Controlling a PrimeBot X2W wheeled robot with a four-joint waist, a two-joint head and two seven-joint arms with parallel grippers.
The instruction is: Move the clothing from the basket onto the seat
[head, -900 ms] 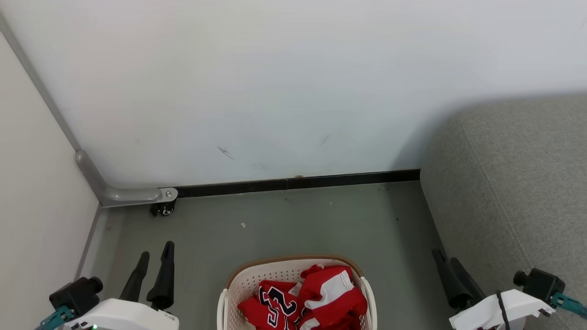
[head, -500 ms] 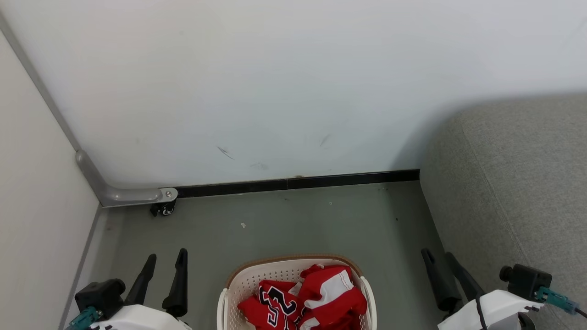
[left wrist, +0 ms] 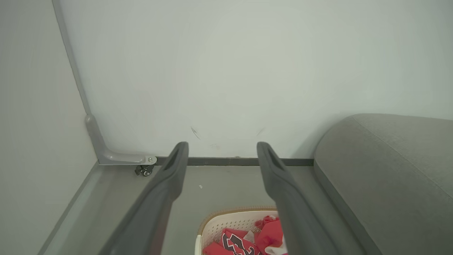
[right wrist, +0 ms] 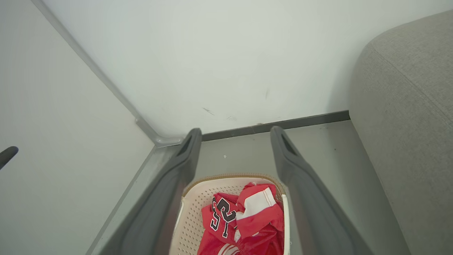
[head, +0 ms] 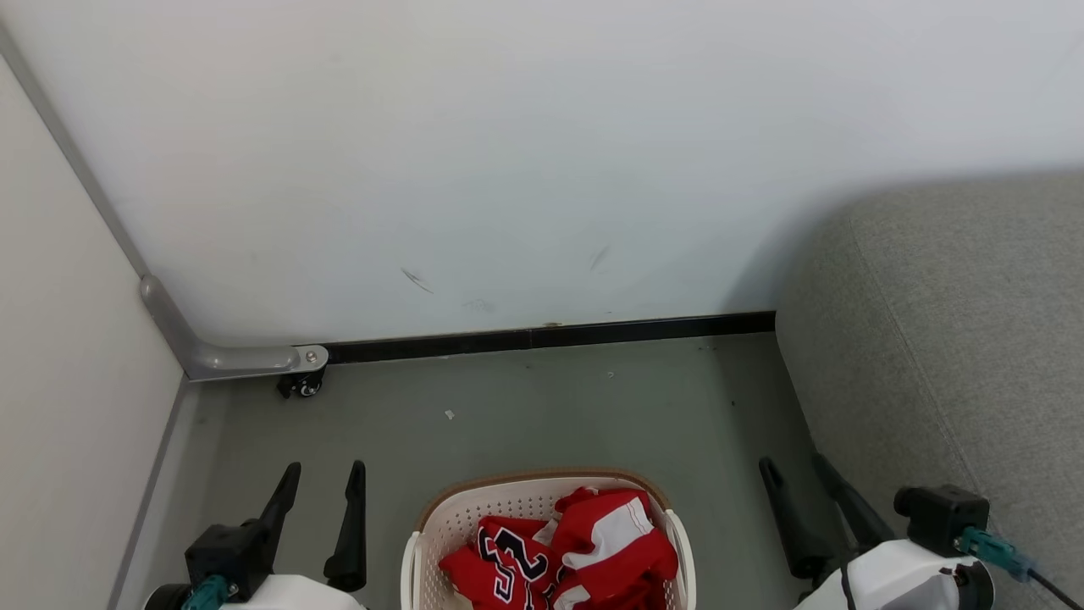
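In the head view, our left gripper (head: 326, 468) sat at 7 o'clock and our right gripper (head: 793, 462) at 5 o'clock. Both had their fingers spread, with nothing between them. The clothing (head: 593, 542) lay bunched in the basket (head: 542, 479) at 6 o'clock, and the seat (head: 948, 339) stood at 3 o'clock.

We judged the reach should drop from above onto the raised white-striped fold and pinch deep, so that fabric clears the rim.

In the left wrist view, the parted fingers framed the basket's far rim. In the right wrist view, they straddled the numbered garment.

The basket's near half was cut off, so we could not tell how the garments tangled.
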